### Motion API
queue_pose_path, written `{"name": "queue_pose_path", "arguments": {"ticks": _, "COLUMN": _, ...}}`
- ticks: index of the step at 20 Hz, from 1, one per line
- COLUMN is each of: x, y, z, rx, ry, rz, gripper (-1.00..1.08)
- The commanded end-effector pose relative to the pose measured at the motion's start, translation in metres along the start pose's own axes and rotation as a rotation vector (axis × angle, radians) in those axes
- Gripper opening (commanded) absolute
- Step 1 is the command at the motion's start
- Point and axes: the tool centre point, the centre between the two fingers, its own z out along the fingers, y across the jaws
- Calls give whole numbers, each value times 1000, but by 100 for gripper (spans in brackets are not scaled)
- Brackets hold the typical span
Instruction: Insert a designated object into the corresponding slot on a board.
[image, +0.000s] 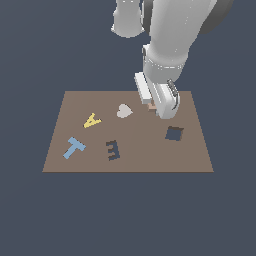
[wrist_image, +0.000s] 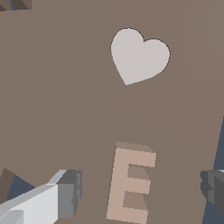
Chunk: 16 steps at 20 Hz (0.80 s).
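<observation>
Hovering low over the far part of the board (image: 150, 160), the gripper (image: 156, 106) hangs with its jaws spread apart; in the wrist view the two grey fingertips (wrist_image: 70, 192) stand on either side of the tan E block (wrist_image: 129, 186) with clear gaps, touching nothing. The gripper grips nothing.

The E block lies flat on the board between the fingers. In the exterior view only a sliver of it (image: 151, 105) shows under the hand, at about 1 o'clock from the board's centre. The grey heart (image: 124, 111) lies just beside it, at about 9 o'clock from the block in that view; in the wrist view the heart (wrist_image: 139, 54) sits apart from the E, with bare board between them.

The dark E-shaped slot (image: 113, 150) is cut into the near part of the board, at about 7 o'clock from the gripper and well apart from it. It stands open, with nothing in it. The dark squarish cut-out (image: 174, 133) lies at about 5 o'clock from the gripper, near it. The yellow A (image: 91, 120) sits at about 9 o'clock from the board's centre, and the blue T (image: 74, 147) lies near the board's corner on the exterior view's left, at about 9 o'clock from the E slot.
</observation>
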Motion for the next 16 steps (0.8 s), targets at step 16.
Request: {"name": "queue_pose_path", "arguments": {"ticks": 16, "x": -12, "y": -4, "z": 12, "rx": -2, "ry": 1, "rz": 138, "gripper": 100}}
